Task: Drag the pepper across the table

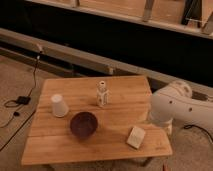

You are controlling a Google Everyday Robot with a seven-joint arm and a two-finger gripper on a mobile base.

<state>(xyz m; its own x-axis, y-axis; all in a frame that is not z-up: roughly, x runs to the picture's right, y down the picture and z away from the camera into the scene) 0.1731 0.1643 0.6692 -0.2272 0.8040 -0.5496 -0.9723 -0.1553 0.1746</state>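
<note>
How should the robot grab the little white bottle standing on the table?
Probably around its middle, coming in level from the picture's right. The white bottle stands upright and slim, the bowl sits close at its front-left, and the robot's arm is at the right edge of the table. Its hand is in view.

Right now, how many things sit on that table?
4: white cup left, white bottle centre, dark bowl in front, pale block front right. The arm at the table's right edge may hide more; its end effector is in view.
</note>
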